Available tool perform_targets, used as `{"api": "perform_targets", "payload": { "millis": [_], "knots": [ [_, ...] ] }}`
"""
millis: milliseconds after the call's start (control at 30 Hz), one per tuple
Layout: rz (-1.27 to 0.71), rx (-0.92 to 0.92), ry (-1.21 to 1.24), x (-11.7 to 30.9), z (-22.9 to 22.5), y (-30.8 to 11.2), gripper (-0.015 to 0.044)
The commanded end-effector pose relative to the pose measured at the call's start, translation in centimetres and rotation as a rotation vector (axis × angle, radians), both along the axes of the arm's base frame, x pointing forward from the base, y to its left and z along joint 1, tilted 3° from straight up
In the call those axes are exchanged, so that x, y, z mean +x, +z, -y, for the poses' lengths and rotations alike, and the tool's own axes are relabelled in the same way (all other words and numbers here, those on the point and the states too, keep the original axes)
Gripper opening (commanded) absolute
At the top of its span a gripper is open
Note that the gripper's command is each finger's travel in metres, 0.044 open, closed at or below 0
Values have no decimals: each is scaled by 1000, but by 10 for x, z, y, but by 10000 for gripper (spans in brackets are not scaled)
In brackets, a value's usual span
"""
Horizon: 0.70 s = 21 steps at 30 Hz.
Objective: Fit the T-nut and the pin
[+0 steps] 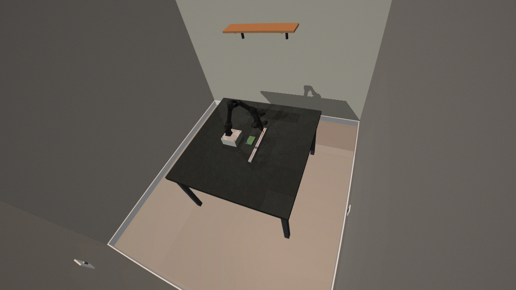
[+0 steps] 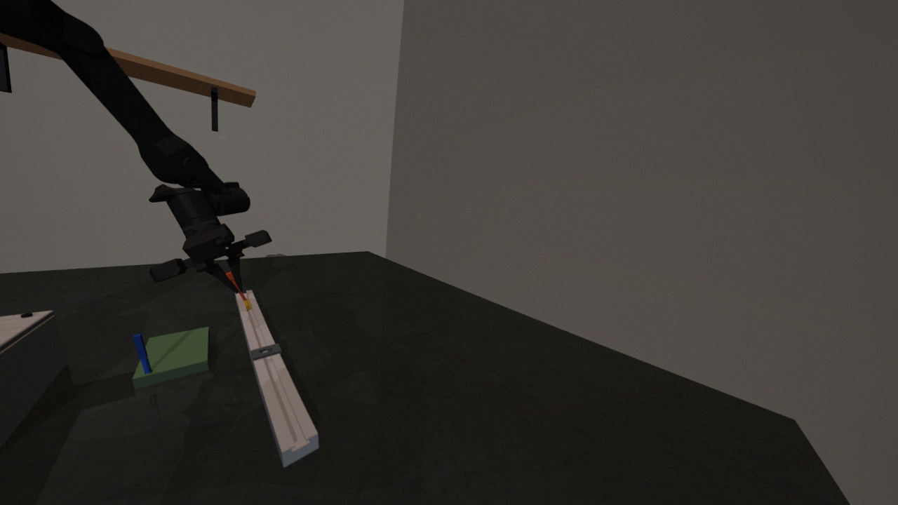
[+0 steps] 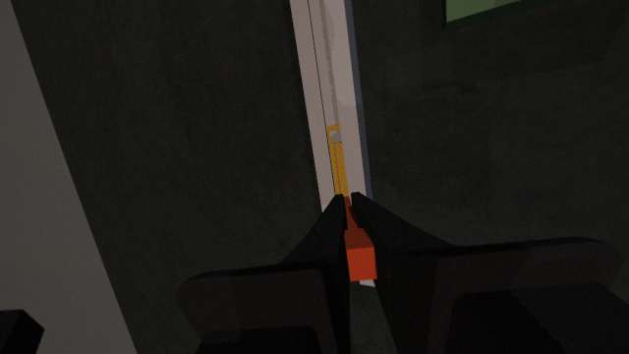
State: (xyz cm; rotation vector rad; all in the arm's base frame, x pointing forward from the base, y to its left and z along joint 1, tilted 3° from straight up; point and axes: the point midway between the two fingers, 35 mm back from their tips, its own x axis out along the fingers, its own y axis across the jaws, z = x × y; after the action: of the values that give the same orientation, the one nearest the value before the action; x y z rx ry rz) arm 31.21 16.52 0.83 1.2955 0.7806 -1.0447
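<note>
"How far along are we?"

"Early, I'd judge. The tool (image 1: 262, 129) (image 2: 240, 291) (image 3: 347, 201) is clenched on the orange handle (image 2: 233, 280) (image 3: 361, 263). The brass T-nut (image 2: 248, 304) (image 3: 338, 159) is just beyond the fingertips, at the slot of the aluminum rail (image 1: 253, 152) (image 2: 276, 389) (image 3: 312, 98), near one end."

"Seated flat, then?"

"I can't tell. The handle leans, so the tipping-in looks like the step in hand. If the nut catches on a lip, it could twist in the grip."

"And what's left?"

"Finish laying it flat, slide it to the dark bracket (image 1: 256, 147) (image 2: 255, 354), let go, then do the pin. The bracket sits farther along the rail, well apart from the tool."

"Where's the blue pin (image 1: 246, 141) (image 2: 142, 353)?"

"Off to one side of the tool, standing tilted at the green tray (image 1: 251, 139) (image 2: 182, 348) (image 3: 472, 9). It has yet to go into the bracket hole."

"Count them for me."

"One nut with one handle, one rail, one bracket with one hole, one pin, one tray. One arm (image 1: 229, 117) (image 2: 113, 88), one tool, all on one table (image 1: 216, 172) (image 2: 471, 402) (image 3: 197, 123)."
</note>
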Motion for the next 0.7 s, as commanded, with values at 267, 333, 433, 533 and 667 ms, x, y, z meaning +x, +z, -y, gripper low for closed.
{"api": "perform_targets", "payload": {
  "millis": [267, 333, 433, 533, 667],
  "knots": [
    [-18, 8, 8, 3, -2, 3, -150],
    [-23, 8, 8, 4, -2, 3, -150],
    [-30, 8, 8, 4, -2, 3, -150],
    [-38, 9, 9, 4, -2, 3, -150],
    [-47, 9, 9, 5, -2, 3, -150]
  ]
}}
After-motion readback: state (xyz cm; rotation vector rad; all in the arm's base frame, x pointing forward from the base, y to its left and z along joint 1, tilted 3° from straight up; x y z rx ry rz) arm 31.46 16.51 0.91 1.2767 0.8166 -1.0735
